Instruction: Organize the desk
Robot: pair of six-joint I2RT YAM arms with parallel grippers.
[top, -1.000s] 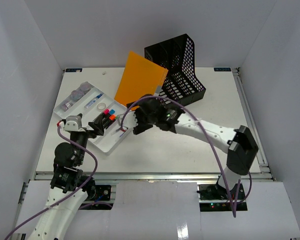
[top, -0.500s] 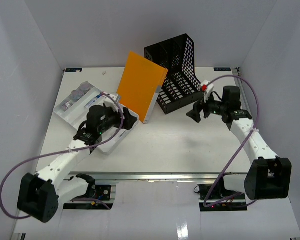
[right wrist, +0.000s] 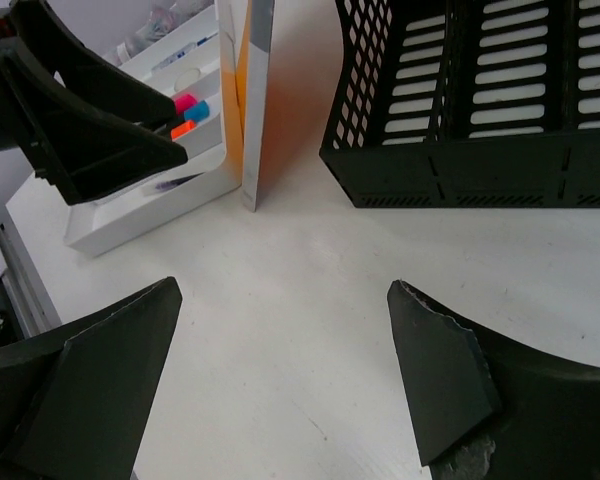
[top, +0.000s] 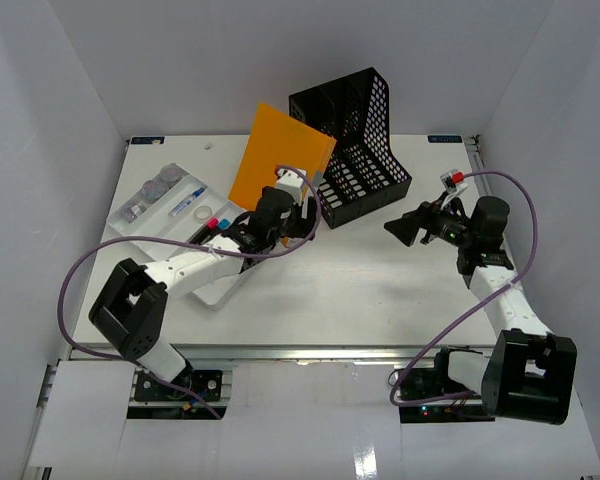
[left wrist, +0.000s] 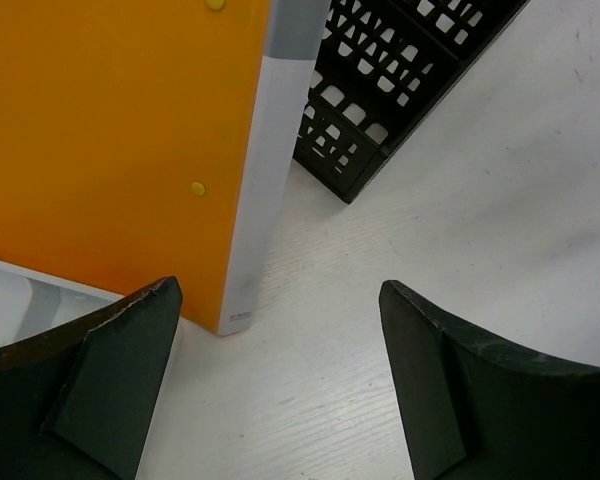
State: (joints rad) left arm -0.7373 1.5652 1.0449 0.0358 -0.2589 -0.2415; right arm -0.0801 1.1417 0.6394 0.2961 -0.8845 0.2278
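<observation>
Two claws over the bench (top: pixel 380 300), a wide white top spanning the whole floor of the walled cell, with a metal rail (top: pixel 310 352) along its near edge.

Nearest, on the right side: the right claw (right wrist: pixel 283 290), jaws spread wide, gripping nothing. Hovers above bare white surface and points left toward the middle.

A little farther, left of centre: the left claw (left wrist: pixel 278 290), jaws likewise well apart, clamped on nothing. Hangs low, facing the bottom corner of an orange folder (top: pixel 280 155).

Folder upright on its lower edge on the bench, grey-white spine (left wrist: pixel 270 170) turned toward the left claw.

Just left of the folder: a white compartmented tray (top: pixel 145 215), partly crossed by the left arm. Holds clear vials (top: pixel 160 185), a pen (top: pixel 187 205) and markers with pink, blue and orange caps (right wrist: pixel 185 105).

Farthest, just right of the folder: a black perforated file rack (top: pixel 355 130), standing on the bench. Cannot tell whether folder and rack touch.
</observation>
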